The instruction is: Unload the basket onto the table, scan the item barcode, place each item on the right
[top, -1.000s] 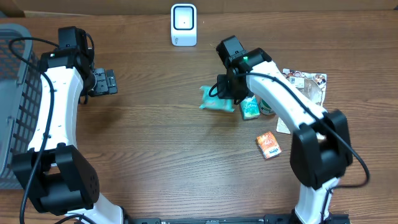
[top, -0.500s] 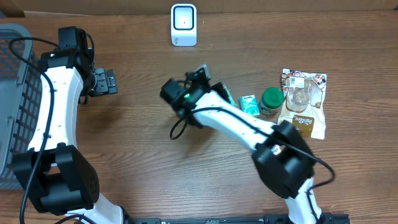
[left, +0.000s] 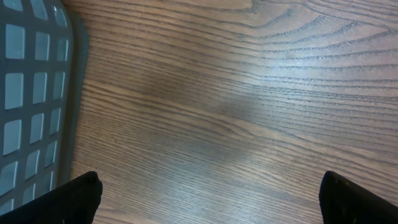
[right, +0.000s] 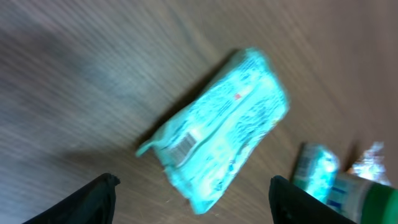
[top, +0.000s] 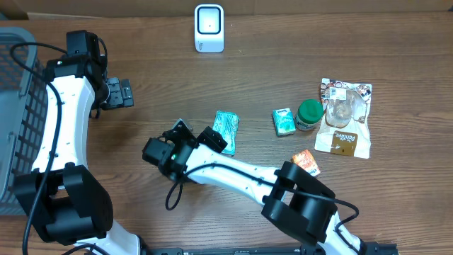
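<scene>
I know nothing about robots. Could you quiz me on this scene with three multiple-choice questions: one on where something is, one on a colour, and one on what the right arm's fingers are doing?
1. Where on the table does the white scanner stand?
A. At the near edge
B. At the far edge, opposite the arms
C. Under the right arm

2. What colour is the packet in front of the right fingers?
A. Teal
B. Red
C. Black

3. The right fingers are:
A. Clamped on the packet
B. Shut on nothing
C. Apart, with the packet lying free

Answers:
1 B: the overhead view shows it at the far edge.
2 A: the right wrist view shows a teal wrapper.
3 C: both fingers stand wide of the packet, which lies on the wood.
</scene>
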